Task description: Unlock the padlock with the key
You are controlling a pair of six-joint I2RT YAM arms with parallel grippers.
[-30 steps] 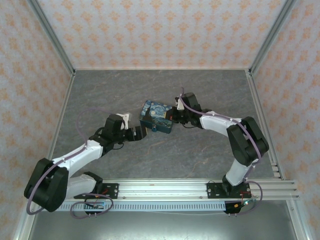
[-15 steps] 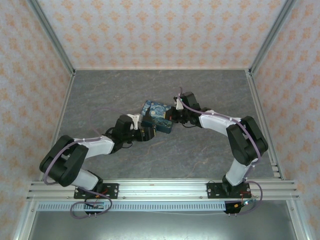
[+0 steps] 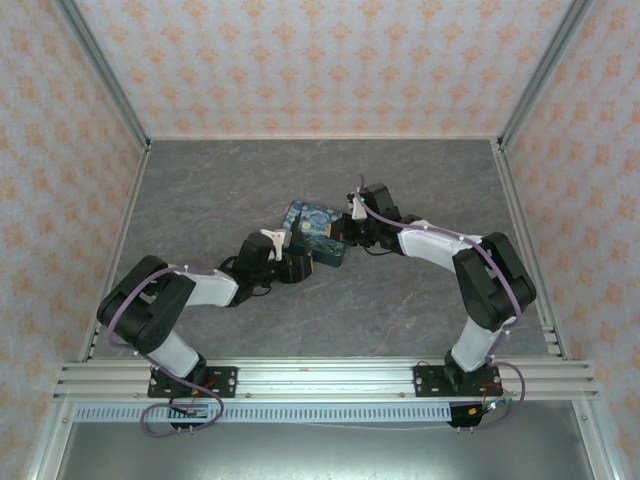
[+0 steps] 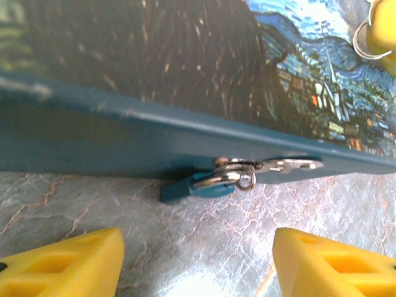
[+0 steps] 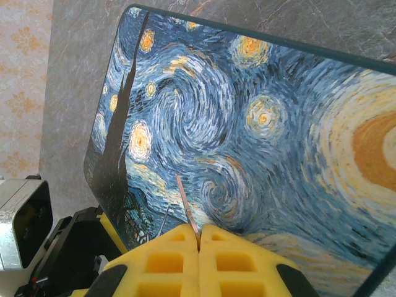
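Grey table (image 3: pixel 420 190) carries the box (image 3: pixel 315 230) mid-surface, padlock (image 4: pixel 197 186) hanging off its latch edge. Left gripper (image 4: pixel 198 257) gapes empty before the padlock; right gripper (image 5: pixel 199 238), closed, pinches the key (image 5: pixel 186 207) over the lid. Held so thinly, the key may twist or slip.

- The box (image 3: pixel 314 234) lies mid-table (image 3: pixel 400 310), between both grippers.
- The left gripper (image 3: pixel 297 268) sits at its near-left side and the right gripper (image 3: pixel 350 236) at its right.
- The padlock (image 4: pixel 197 187) hangs at the box's near-left side.
- The key (image 5: pixel 187 207) is above the lid.
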